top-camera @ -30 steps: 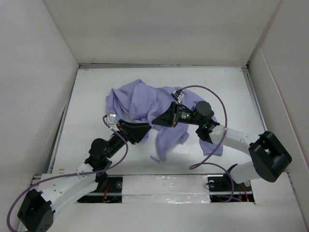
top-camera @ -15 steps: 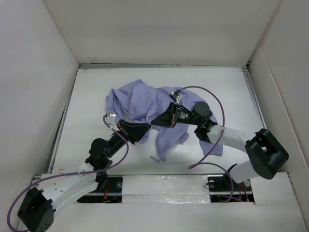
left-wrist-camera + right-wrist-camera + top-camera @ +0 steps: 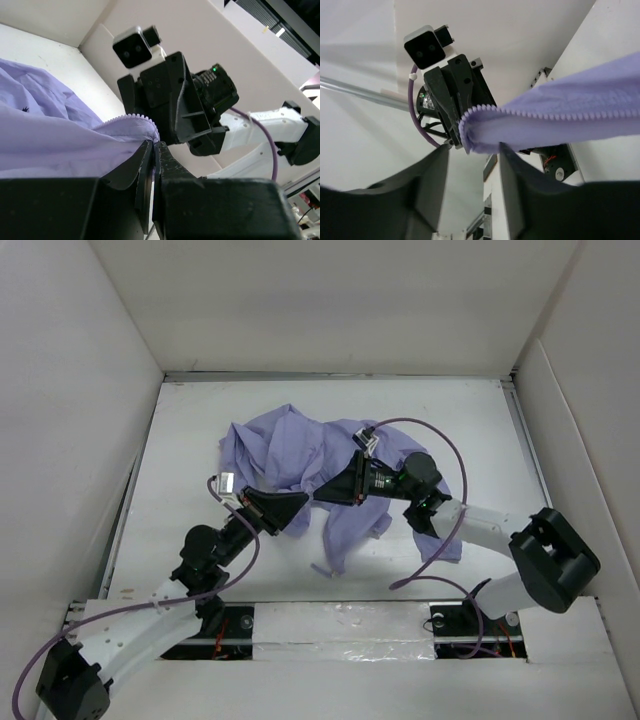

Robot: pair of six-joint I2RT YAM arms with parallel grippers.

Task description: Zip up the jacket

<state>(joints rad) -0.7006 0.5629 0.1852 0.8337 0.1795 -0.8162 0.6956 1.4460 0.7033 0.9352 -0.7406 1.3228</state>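
The left gripper (image 3: 155,146) is clamped tight on the jacket (image 3: 50,145), right where a row of zipper teeth (image 3: 131,117) ends. The cloth vanishes between its dark fingers, so how much is pinched stays hidden. The right gripper (image 3: 474,150) has its fingers standing apart. The toothed edge (image 3: 545,114) crosses the gap between them, and whether either finger touches the cloth is hard to tell. Both wrist views cut off their own fingers at the bottom edge.

From above, the left gripper (image 3: 306,503) reaches in from 8 o'clock and the right gripper (image 3: 319,498) from 3 o'clock. They meet nose to nose over the jacket's middle, and their black bodies cover the held stretch. The jacket (image 3: 300,445) lies crumpled on the white table (image 3: 480,430), slightly toward 11 o'clock from the table's middle. Its folds are too bunched to tell sleeves from front panels. One flap trails toward 6 o'clock, and the right arm hides part of the cloth at 4 o'clock.

Counted: one jacket, two grippers and one row of teeth in each wrist view. There are two purple cables, one looping over the right arm (image 3: 445,440) and one along the left (image 3: 250,550). There are also two white wrist cameras, each seen from the opposite wrist (image 3: 132,47) (image 3: 425,47).
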